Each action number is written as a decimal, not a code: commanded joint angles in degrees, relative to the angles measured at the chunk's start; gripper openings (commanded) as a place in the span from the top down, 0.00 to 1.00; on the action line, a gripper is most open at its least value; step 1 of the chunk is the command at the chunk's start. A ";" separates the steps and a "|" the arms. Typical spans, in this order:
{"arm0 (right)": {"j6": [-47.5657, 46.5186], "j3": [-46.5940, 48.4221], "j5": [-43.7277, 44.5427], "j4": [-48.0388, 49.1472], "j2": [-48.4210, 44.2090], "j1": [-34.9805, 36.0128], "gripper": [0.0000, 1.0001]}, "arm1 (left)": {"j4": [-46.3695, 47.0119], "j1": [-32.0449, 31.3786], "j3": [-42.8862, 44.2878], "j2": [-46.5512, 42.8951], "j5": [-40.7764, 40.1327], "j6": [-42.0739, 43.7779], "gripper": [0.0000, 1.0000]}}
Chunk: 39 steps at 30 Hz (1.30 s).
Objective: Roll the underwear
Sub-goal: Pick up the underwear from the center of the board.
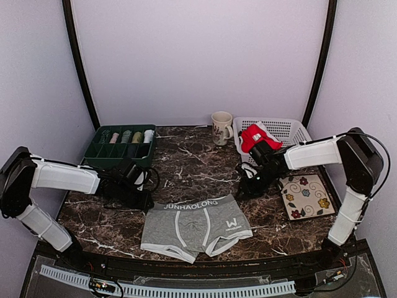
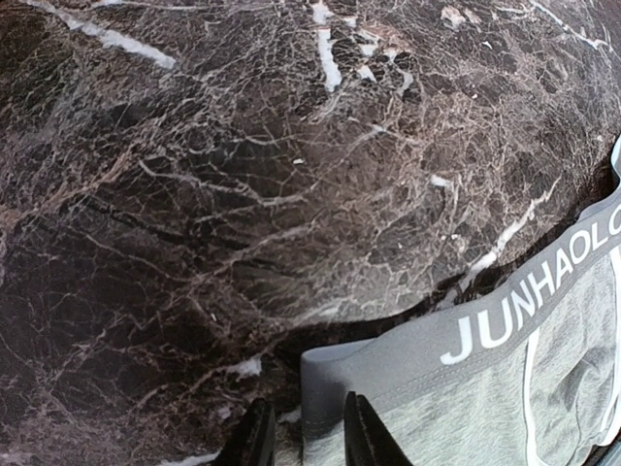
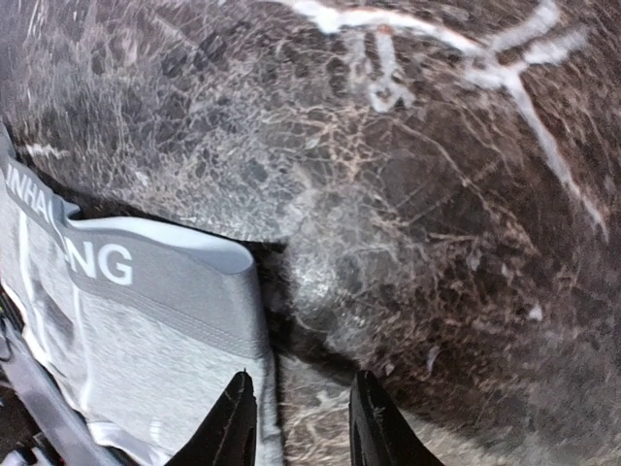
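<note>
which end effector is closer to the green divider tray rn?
Left. The left end effector sits just in front of the green divider tray, at the grey boxer briefs' left waistband corner. The right end effector is across at the opposite corner.

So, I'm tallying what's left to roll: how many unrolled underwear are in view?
2: a grey pair flat at the front of the table, and a red one in the white basket, back right. More may lie hidden in the basket.
</note>
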 commanded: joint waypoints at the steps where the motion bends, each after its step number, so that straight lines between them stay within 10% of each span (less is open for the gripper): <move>1: 2.86 1.07 -2.33 -0.40 -3.29 -0.03 0.62 | 2.52 0.21 -0.73 1.12 1.89 0.38 0.75; 14: -2.38 10.53 -0.40 -4.60 6.69 4.12 0.63 | -0.84 0.86 0.17 -1.67 -0.50 0.29 0.69; 20: -4.13 12.58 1.42 -6.30 7.54 5.30 1.00 | -1.21 2.50 -1.08 -5.48 -0.25 0.23 0.67; 32: -7.95 17.75 -3.37 -7.91 -1.03 5.14 1.00 | -4.32 7.83 0.67 -8.12 -1.87 3.84 0.67; 39: -17.67 14.74 -14.56 -10.83 -9.46 17.97 1.00 | -6.05 8.97 1.24 -9.91 -1.12 7.74 0.57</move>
